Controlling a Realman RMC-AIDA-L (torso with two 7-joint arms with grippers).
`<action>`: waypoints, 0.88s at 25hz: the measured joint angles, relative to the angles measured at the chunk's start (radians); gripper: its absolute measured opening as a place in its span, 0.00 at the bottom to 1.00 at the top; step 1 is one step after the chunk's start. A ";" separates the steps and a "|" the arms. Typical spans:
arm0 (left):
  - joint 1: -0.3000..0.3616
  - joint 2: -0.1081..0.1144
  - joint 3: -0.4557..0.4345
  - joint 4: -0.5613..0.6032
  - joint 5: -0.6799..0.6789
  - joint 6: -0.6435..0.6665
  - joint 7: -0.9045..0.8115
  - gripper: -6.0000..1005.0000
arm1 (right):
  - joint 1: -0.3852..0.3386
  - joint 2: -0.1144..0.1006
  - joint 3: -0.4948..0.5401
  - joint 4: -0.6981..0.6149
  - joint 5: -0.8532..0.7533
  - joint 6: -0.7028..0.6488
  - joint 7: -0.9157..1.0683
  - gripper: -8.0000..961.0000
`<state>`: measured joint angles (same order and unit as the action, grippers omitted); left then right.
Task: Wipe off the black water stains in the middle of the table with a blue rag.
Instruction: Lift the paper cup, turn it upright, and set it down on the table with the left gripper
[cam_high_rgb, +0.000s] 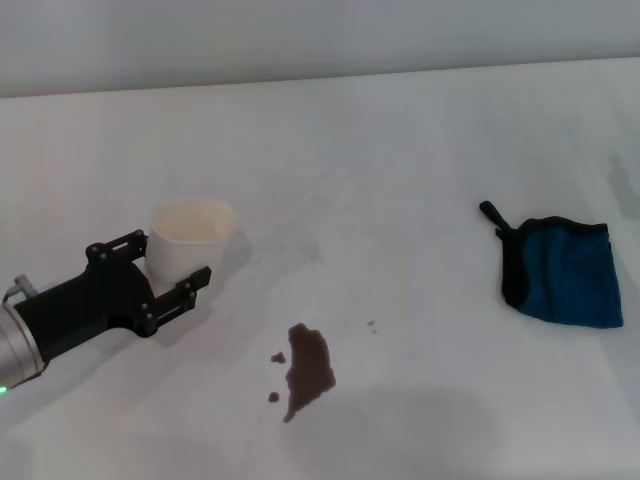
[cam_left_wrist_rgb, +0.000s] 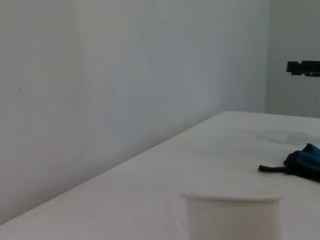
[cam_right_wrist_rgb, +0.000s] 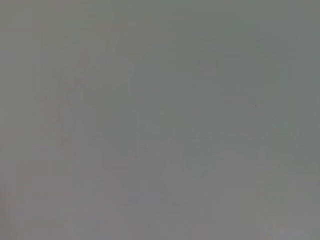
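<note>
White desk (cam_high_rgb: 400, 150) fills the head view: the black water stains (cam_high_rgb: 308, 368) sit toward its near middle, the blue rag (cam_high_rgb: 562, 270) well apart near the right edge. The left gripper (cam_high_rgb: 160, 265) has its fingers spread around a white paper cup (cam_high_rgb: 190, 238); a careless sweep could tip it. From the left wrist, the cup (cam_left_wrist_rgb: 232, 216) looms close and the rag (cam_left_wrist_rgb: 302, 161) lies far off. The right wrist view shows only blank grey; the right gripper is unseen.
</note>
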<state>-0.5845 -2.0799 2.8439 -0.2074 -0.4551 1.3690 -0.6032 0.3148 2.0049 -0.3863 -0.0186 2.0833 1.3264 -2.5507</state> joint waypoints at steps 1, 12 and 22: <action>0.004 0.000 0.000 0.007 -0.003 -0.006 0.007 0.59 | 0.000 0.000 -0.001 0.001 0.000 0.000 -0.001 0.70; 0.038 0.000 -0.001 0.095 -0.009 -0.096 0.109 0.59 | -0.007 0.000 -0.002 0.007 -0.002 0.001 -0.001 0.69; 0.080 0.000 -0.003 0.150 -0.016 -0.179 0.212 0.60 | -0.009 -0.001 -0.002 0.005 -0.002 -0.005 -0.002 0.69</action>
<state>-0.5047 -2.0801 2.8414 -0.0572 -0.4713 1.1903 -0.3914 0.3058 2.0034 -0.3881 -0.0136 2.0815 1.3210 -2.5526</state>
